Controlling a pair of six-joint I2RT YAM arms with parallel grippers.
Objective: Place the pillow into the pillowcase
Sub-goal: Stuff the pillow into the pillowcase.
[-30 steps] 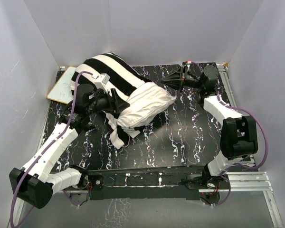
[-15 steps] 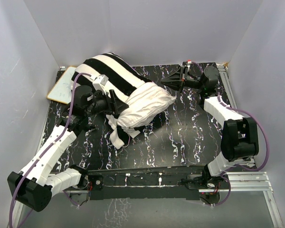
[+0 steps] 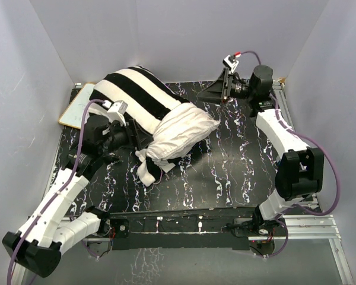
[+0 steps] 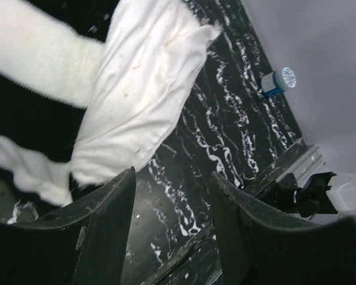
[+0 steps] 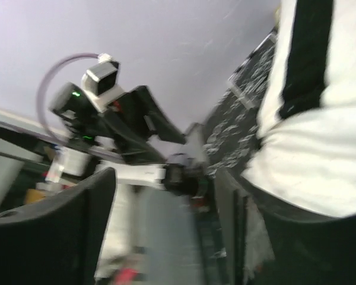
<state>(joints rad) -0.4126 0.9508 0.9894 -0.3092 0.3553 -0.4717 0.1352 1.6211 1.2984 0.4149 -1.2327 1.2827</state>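
The large plump white fabric pillow (image 3: 184, 132) lies on the black, white-veined marble-pattern tabletop (image 3: 225, 169), left of centre. Its far-left part is inside the wide black-and-white striped fabric pillowcase (image 3: 133, 92), and its right end sticks out bare. A loose fold of the striped cloth is bunched under the pillow's near edge.

The left gripper (image 3: 143, 138) hangs raised beside the near-left side of the pillow, at the mouth of the case. In the left wrist view its jaws are about half open, with only tabletop between them and nothing held (image 4: 173, 176). The pillow (image 4: 145, 89) lies just beyond the fingertips.

The right gripper (image 3: 209, 95) hangs raised near the far right corner, apart from the pillow's bare end. In its own view it stands parted and empty (image 5: 166, 178), with striped cloth (image 5: 320, 47) and white pillow (image 5: 308, 166) at the right.

A flat rectangular whiteboard (image 3: 80, 108) rests at the far left edge, partly under the case; any writing on it is too small to read. A small blue-and-white cylinder (image 4: 277, 82) stands near the wall, its label unreadable.
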